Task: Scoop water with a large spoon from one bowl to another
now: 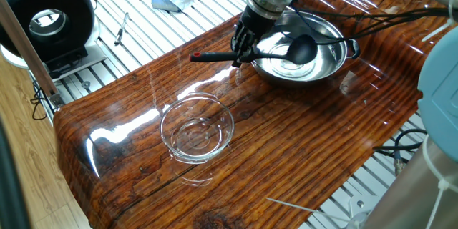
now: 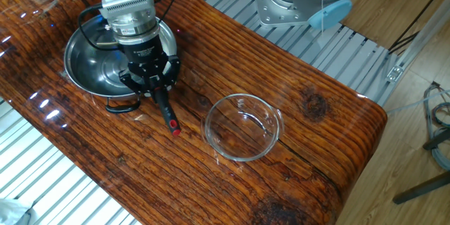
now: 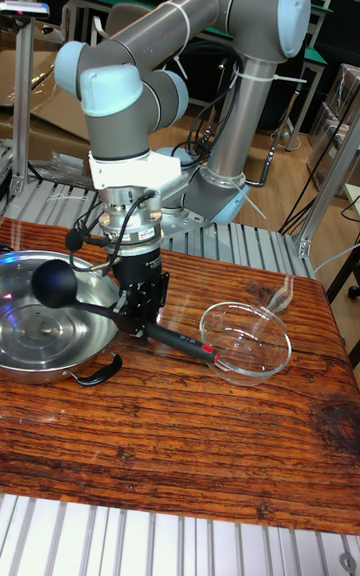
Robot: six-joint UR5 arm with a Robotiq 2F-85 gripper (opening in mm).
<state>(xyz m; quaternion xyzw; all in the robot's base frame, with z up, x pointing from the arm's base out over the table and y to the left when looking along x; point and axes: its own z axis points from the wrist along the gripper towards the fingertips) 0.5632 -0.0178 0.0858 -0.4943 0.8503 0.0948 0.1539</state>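
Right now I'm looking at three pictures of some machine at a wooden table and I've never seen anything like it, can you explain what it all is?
It is a grey robot arm with jointed segments. At its end sits a two-finger claw. All three pictures show the same moment. Two cameras look down on the table from opposite sides, and a third, taller picture faces the arm from the table's front edge.

On the wood stand a shiny steel bowl and a smaller clear glass bowl, set apart from each other. The claw is shut on the handle of a black ladle. The ladle's round cup is raised above the steel bowl, and its red-tipped handle points towards the glass bowl. I cannot tell from these pictures whether the cup holds water.
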